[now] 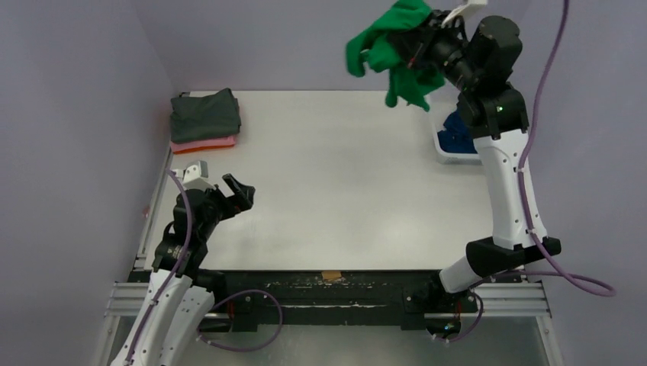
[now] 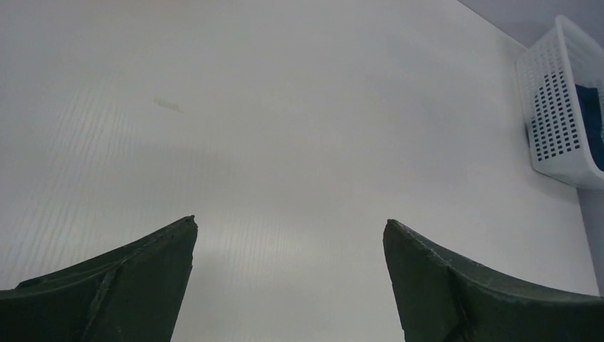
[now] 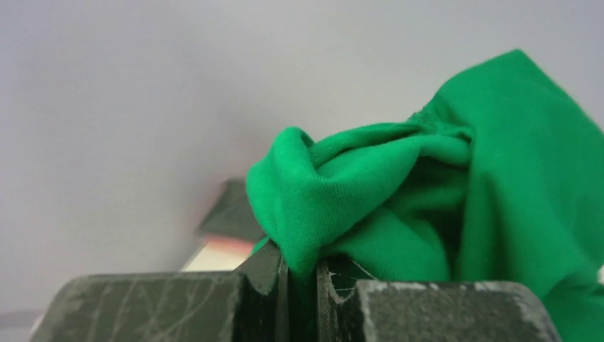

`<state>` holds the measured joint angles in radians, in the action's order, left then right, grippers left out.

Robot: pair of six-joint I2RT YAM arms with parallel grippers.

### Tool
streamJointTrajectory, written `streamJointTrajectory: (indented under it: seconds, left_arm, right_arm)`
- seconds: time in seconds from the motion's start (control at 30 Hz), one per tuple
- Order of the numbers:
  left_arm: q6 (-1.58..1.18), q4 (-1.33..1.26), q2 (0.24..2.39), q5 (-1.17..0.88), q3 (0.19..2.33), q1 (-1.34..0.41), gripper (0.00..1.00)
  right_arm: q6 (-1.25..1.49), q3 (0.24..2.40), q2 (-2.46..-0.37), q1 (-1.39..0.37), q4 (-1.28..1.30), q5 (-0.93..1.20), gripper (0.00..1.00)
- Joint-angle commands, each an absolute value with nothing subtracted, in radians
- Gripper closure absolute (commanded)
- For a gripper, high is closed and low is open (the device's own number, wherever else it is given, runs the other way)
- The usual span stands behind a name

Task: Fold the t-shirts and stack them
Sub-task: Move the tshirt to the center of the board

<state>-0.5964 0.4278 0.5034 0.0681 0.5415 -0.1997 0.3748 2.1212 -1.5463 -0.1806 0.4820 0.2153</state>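
Pinching a bunched fold of the green t-shirt (image 3: 427,185) in the clenched right gripper (image 3: 300,267), holding it high, likely for clearing the basket (image 1: 450,158) below and letting the rest droop beside and under the jaws. Holding the left gripper (image 2: 290,228) spread wide, empty, short of the folded stack (image 1: 204,116) beyond it, probably awaiting a corner.

From above and behind the arm bases, the top camera looks down over the whole table (image 1: 336,175). The left wrist camera looks past the left gripper (image 2: 290,219) toward the basket (image 2: 563,107) ahead and to its right, which the top view shares. The right wrist camera sits tight behind the right gripper (image 3: 299,265), with the green t-shirt (image 3: 441,199) just ahead.
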Motion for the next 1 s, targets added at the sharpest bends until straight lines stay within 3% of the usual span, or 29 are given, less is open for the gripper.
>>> streamJointTrajectory:
  seconds: [0.0,0.13,0.23,0.3,0.4,0.5,0.53,0.57,0.6,0.73,0.97]
  left_arm:
    - [-0.681,0.452,0.472,-0.031,0.550,-0.206,0.00]
    - [-0.718,0.537,0.414,-0.006,0.557,-0.206,0.00]
    - [-0.744,0.615,0.376,0.043,0.557,-0.206,0.00]
    - [-0.756,0.651,0.367,0.059,0.556,-0.206,0.00]
    - [-0.773,0.669,0.378,0.059,0.545,-0.206,0.00]
    - [-0.782,0.664,0.420,0.031,0.524,-0.206,0.00]
    - [-0.784,0.661,0.441,0.018,0.513,-0.206,0.00]
    - [-0.789,0.653,0.462,0.007,0.502,-0.206,0.00]
    - [-0.794,0.638,0.481,-0.020,0.488,-0.206,0.00]
    - [-0.811,0.484,0.572,-0.159,0.417,-0.217,0.00]
    - [-0.809,0.272,0.810,-0.200,0.430,-0.307,0.02]
  right_arm:
    - [0.397,2.075,-1.492,-0.308,0.440,0.584,1.00]
    - [0.342,1.867,-1.428,-0.371,0.426,0.564,1.00]
    - [0.255,1.580,-1.358,-0.377,0.404,0.413,0.98]
    - [0.244,1.376,-1.324,-0.376,0.345,0.254,0.85]
    - [0.293,1.134,-1.317,-0.368,0.323,-0.126,0.57]
    - [0.350,1.052,-1.314,-0.368,0.386,-0.394,0.49]
    - [0.363,1.030,-1.296,-0.368,0.393,-0.409,0.49]
    - [0.381,1.005,-1.272,-0.368,0.394,-0.409,0.39]
    - [0.394,0.980,-1.229,-0.367,0.391,-0.413,0.23]
    - [0.462,0.854,-1.096,-0.372,0.343,-0.268,0.07]
    - [0.547,0.629,-0.986,-0.398,0.261,-0.005,0.05]
